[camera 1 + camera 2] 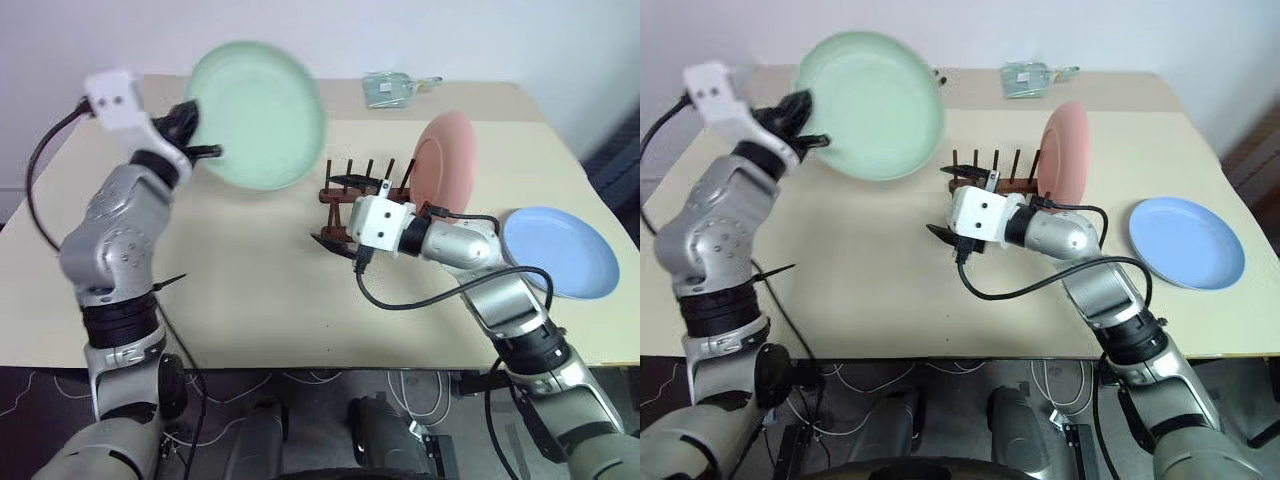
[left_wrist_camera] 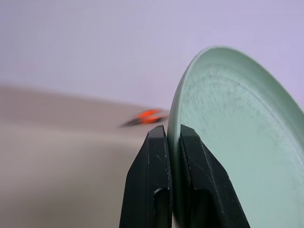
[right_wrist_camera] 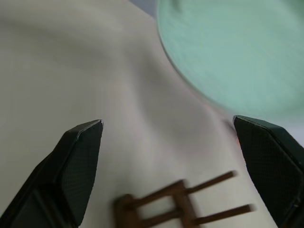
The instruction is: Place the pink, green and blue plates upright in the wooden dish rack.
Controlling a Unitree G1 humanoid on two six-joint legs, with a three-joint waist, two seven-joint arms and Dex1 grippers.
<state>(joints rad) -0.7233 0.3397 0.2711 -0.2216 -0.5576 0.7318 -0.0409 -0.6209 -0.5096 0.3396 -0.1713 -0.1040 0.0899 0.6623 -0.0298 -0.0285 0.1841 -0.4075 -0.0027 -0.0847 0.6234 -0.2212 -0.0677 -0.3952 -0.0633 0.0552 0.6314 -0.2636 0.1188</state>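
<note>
From the head camera, the left gripper [image 1: 203,150] had its jaws clamped on the edge of the green plate [image 1: 258,115], lifted clear of the table [image 1: 250,300] at about ten o'clock, the plate's face tilted toward the camera and its outline smeared. The wooden dish rack [image 1: 362,190] sat just above centre; its near end was hidden behind the right gripper [image 1: 338,212], whose jaws stood wide apart right at the rack, holding nothing. The pink plate [image 1: 444,158] stood on edge at the rack's two o'clock end, its foot hidden by the right arm. The blue plate [image 1: 558,252] lay flat at three o'clock, partly cut by the forearm. A clear packet [image 1: 392,90] lay at the far edge, too small to make out.

In the left wrist view, both fingers [image 2: 147,190] pinched the green plate's rim; an orange smear behind it was unreadable.

In the right wrist view, the two fingers [image 3: 78,166] were spread wide; rack pegs showed between them, blurred, and the green plate hung beyond, cut off by the frame.
</note>
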